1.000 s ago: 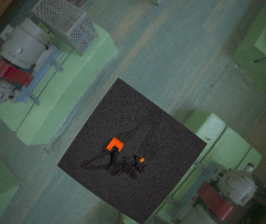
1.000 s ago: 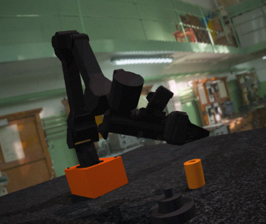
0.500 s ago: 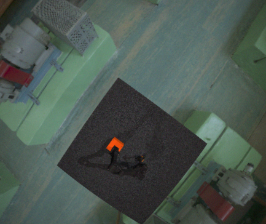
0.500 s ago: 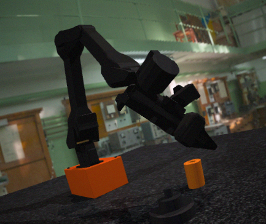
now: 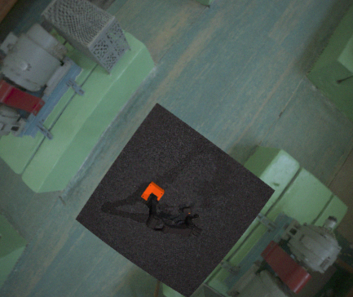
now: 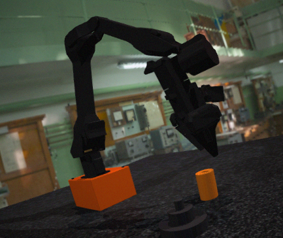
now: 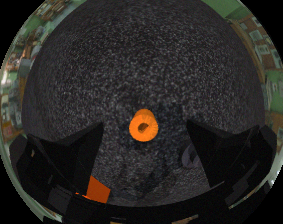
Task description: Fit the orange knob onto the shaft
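So you've got a green-walled workshop behind a dark speckled mat (image 5: 142, 151) (image 6: 140, 183) (image 7: 142, 65); your gripper (image 6: 208, 153) (image 7: 145, 124) is wide open with nothing in it, hanging above the orange knob (image 6: 207, 184) (image 7: 143, 127); that knob's standing upright on the mat, hole up, near the round pedestal (image 6: 165, 225) and off its bare shaft (image 6: 178, 204).

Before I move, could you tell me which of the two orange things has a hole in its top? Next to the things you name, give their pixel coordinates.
The small round knob (image 6: 207, 186) (image 7: 150, 131), standing upright; the other is the large square-cornered block (image 5: 154, 188) (image 6: 115, 191) (image 7: 98, 191) beneath the arm.
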